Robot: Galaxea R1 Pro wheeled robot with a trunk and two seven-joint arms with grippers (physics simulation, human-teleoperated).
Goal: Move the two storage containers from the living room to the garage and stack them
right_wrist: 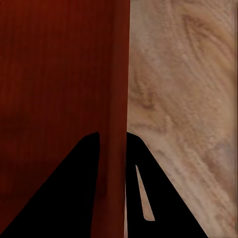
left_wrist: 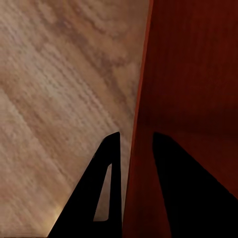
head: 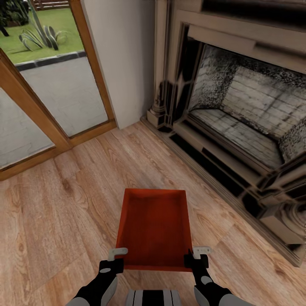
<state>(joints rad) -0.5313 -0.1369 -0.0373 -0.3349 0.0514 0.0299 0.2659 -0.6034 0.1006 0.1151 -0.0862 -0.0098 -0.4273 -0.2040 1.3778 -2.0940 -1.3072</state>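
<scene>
Left gripper (head: 117, 259) straddles the left wall of the orange-red storage container (head: 155, 227) at its near corner, one finger inside and one outside, clamped on that wall; the left wrist view shows the two dark fingers (left_wrist: 106, 193) either side of the red wall. Right gripper (head: 196, 256) pinches the right wall at the other near corner in the same way. Between them the open-top container is held over the light wood-plank floor (head: 63, 212). A wood-framed glass door (head: 51, 106) stands at far left, the brick fireplace (head: 246, 123) at right. No writing or label can be read anywhere.
</scene>
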